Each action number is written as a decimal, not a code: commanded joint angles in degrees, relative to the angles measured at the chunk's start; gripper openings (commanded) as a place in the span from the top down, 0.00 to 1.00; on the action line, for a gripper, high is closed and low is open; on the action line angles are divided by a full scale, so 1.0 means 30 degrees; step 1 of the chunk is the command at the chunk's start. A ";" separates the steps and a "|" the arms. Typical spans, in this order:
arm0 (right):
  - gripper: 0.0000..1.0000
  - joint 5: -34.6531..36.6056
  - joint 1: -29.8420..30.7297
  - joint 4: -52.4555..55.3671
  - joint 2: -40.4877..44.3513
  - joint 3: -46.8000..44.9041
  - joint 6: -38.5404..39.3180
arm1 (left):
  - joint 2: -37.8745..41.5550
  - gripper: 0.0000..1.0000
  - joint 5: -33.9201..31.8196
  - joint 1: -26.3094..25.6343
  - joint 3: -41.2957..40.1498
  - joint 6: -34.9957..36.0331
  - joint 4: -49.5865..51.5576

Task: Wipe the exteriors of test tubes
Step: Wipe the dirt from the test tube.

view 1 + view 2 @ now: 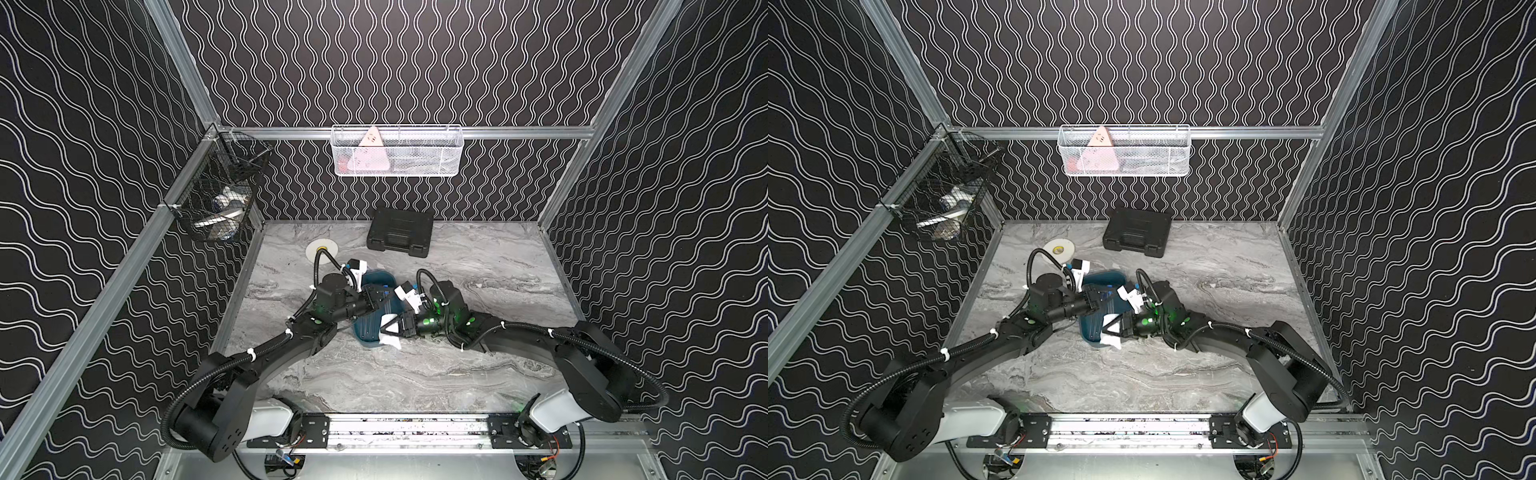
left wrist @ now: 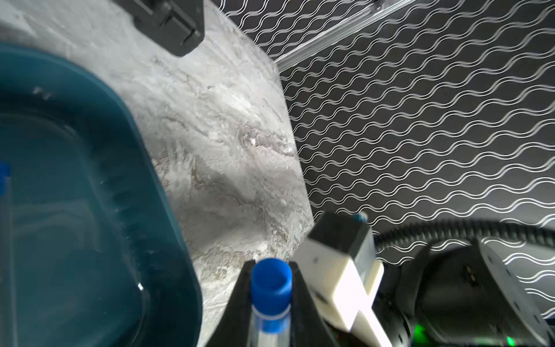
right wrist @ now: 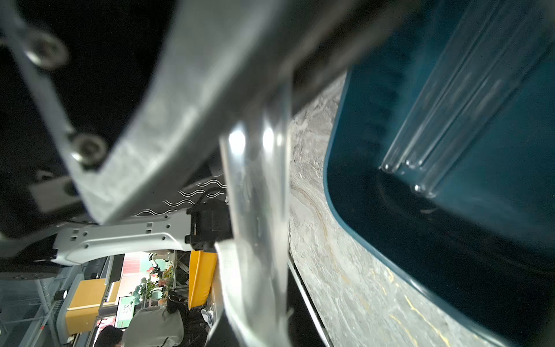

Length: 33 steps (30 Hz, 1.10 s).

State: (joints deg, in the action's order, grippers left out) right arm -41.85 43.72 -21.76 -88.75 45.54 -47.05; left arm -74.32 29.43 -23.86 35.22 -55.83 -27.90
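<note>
Over the middle of the marble table (image 1: 415, 374), in both top views, a teal tray (image 1: 365, 330) lies with its long axis running roughly from 12 to 6 o'clock; the two arms meet above it, the left reaching in from 8 o'clock, the right from 4 o'clock. The left gripper (image 1: 376, 300) hangs over the tray's middle; the left wrist view shows its jaws clamped tight on one test tube (image 2: 271, 300), gripping the clear glass just under the blue cap, which pokes out past the fingertips (image 2: 241, 285). The right gripper (image 1: 389, 330) sits at the tray's 5 o'clock edge, closed on a crumpled white tissue (image 1: 390, 341) that bulges out on either side of its fingers; the right wrist view shows the clear body of that test tube running close past the camera, but blur hides whether the tissue touches it. Three more test tubes (image 3: 450, 105) lie side by side inside the tray, their rounded ends close to one end wall. A black case (image 1: 400, 232) lies at 12 o'clock from the tray, near the back wall; a white tape roll (image 1: 321, 250) sits at 11 o'clock, apart from the tray; a white mesh basket (image 1: 397, 151) hangs on the back wall; a black wire basket (image 1: 222, 191) hangs at 10 o'clock on the side wall.
</note>
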 commanded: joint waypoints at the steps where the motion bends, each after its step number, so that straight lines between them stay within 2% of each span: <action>1: 0.82 -0.0107 -0.0928 0.0526 -0.0036 0.1073 0.0641 | 0.0333 0.87 0.0913 -0.0046 -0.0022 0.0027 -0.0501; 6: 0.82 -0.0822 -0.1385 0.1067 -0.0212 0.1254 0.0737 | 0.0290 0.87 0.0885 0.0013 -0.0052 -0.0341 -0.0908; 14: 0.82 0.0376 0.1508 -0.1595 0.0918 -0.2076 -0.1529 | -0.0109 0.87 0.1190 0.0195 -0.0459 -0.1593 -0.2891; 18: 0.82 0.1053 0.1656 -0.2663 0.1195 -0.2999 -0.2007 | -0.0244 0.87 0.1392 0.0232 -0.0434 -0.1518 -0.2840; 23: 0.82 0.0206 0.1231 -0.0514 0.0664 -0.0396 -0.0296 | -0.0046 0.87 0.1560 0.0225 -0.0287 -0.1486 -0.2787; 26: 0.82 -0.0020 0.0269 0.0884 0.0211 0.1291 0.0698 | 0.0155 0.87 0.1656 0.0233 -0.0257 -0.1442 -0.2560; 29: 0.82 -0.0916 -0.0978 0.0157 -0.0446 0.1929 0.0056 | 0.0307 0.87 0.1593 0.0220 -0.0255 -0.1339 -0.2194; 33: 0.82 -0.1060 -0.1303 -0.1547 -0.0544 0.1493 -0.0973 | 0.0234 0.87 0.1528 0.0219 -0.0136 -0.1289 -0.2204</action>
State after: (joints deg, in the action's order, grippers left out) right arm -45.52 40.27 -21.52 -90.15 50.33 -47.66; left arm -73.87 31.35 -23.11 34.24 -60.01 -33.43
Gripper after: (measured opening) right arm 0.184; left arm 0.177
